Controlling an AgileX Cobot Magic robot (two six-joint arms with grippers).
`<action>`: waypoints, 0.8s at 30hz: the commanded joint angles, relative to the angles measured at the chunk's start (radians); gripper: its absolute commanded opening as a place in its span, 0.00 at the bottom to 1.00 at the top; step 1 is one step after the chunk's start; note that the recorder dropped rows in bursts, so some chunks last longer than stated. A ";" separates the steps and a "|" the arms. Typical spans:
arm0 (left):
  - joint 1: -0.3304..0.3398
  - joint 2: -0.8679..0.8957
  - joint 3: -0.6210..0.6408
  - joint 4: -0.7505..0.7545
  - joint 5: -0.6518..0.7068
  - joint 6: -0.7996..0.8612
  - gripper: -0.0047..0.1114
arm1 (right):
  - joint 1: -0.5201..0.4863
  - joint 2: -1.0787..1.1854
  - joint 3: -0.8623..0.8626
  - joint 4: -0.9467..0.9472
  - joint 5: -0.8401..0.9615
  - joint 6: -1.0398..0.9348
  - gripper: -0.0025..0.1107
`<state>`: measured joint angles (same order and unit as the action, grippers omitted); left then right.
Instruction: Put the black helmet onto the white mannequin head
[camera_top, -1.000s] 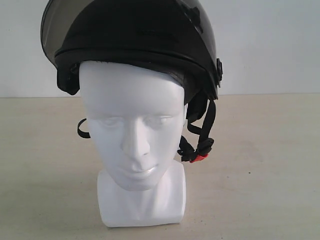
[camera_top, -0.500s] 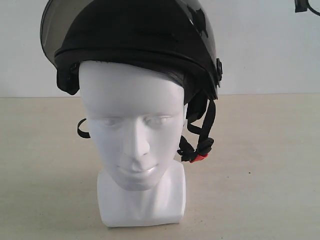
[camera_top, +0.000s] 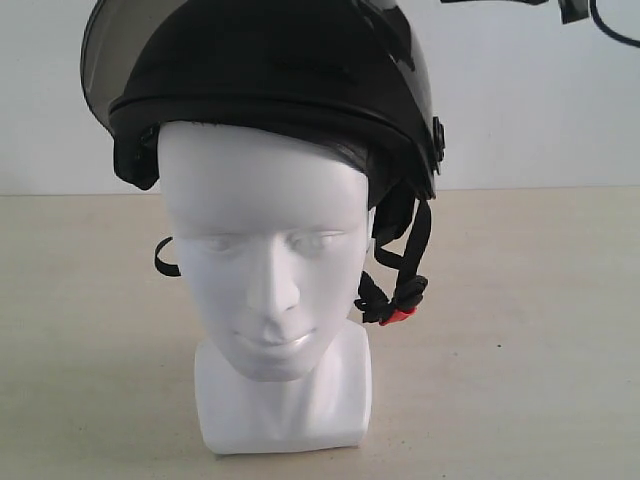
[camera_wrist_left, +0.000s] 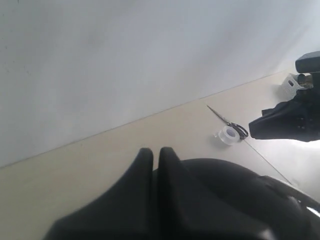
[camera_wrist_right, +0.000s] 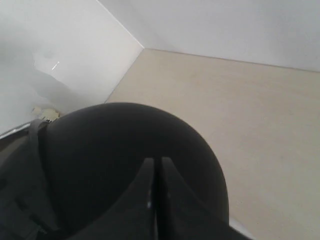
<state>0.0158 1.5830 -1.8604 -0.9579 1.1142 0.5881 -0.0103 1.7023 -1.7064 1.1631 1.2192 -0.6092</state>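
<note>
The black helmet (camera_top: 270, 70) sits on the white mannequin head (camera_top: 265, 270), visor raised, with its chin straps and red buckle tab (camera_top: 398, 316) hanging loose beside the right cheek. My left gripper (camera_wrist_left: 155, 152) is shut on nothing, just over the helmet's dome (camera_wrist_left: 225, 190). My right gripper (camera_wrist_right: 156, 162) is also shut and empty, close above the rounded shell (camera_wrist_right: 125, 145). In the exterior view only a dark piece of an arm (camera_top: 570, 8) shows, at the top right edge.
The head's blocky base (camera_top: 285, 405) stands on a beige table (camera_top: 520, 330) before a white wall. Scissors (camera_wrist_left: 227, 120) and a clear tape roll (camera_wrist_left: 229, 135) lie farther off on the table, near the other arm (camera_wrist_left: 295, 120).
A dark arm part has come into the exterior view at the top right and spread leftward along the top edge. Helmet and head have not moved.
</note>
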 joint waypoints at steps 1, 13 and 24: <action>-0.002 0.017 0.003 0.008 0.021 -0.006 0.08 | 0.001 -0.059 0.100 0.093 0.002 -0.109 0.02; -0.098 0.124 0.003 0.070 0.090 0.008 0.08 | 0.122 -0.064 0.100 0.117 0.002 -0.154 0.02; -0.130 0.131 0.003 0.114 0.107 0.010 0.08 | 0.138 -0.064 0.100 0.081 0.002 -0.128 0.02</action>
<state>-0.1035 1.7173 -1.8604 -0.8477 1.2151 0.5960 0.1220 1.6494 -1.6053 1.2584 1.2087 -0.7461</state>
